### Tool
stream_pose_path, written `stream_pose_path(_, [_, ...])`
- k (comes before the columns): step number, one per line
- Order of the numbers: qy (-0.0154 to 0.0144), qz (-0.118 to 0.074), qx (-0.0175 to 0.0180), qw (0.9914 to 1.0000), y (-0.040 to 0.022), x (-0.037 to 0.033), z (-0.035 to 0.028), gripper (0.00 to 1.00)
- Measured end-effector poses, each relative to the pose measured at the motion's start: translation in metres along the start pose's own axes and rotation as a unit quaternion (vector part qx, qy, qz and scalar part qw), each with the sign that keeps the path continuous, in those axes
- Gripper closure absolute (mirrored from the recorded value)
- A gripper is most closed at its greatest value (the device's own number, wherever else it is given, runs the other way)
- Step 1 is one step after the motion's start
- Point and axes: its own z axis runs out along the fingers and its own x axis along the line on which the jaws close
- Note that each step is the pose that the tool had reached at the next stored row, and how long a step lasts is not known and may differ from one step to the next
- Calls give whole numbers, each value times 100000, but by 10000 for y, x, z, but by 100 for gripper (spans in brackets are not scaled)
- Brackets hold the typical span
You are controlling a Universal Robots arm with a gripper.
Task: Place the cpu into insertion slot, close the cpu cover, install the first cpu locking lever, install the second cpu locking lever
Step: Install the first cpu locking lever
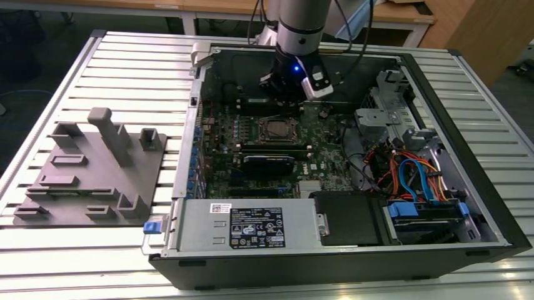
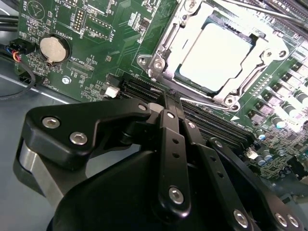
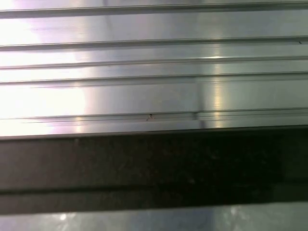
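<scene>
Though near hand (image 2: 166, 103), cpu (image 2: 222, 57) apart

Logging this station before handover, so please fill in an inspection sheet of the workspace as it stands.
Surface: ribbed silver metal table carrying an open black computer case.
Job's things: silver-grey square cpu sits in the insertion slot on the green circuit board; silver metal cpu cover is down around it.
Clutter: grey moulded fixture tray on the exterior view's left.
Grippers: black gripper shut, holding nothing, beside the slot.
Cables: orange and blue leads inside the case; black arm cables.
Surroundings: wooden desks behind.
</scene>
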Motion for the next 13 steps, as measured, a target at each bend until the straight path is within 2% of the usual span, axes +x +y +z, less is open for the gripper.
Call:
stream_pose_path(6, [-1,3,-4,100000,-2,-7,25,90])
stream_pose_path(13, [-9,2,-17,100000,0,-7,11,90])
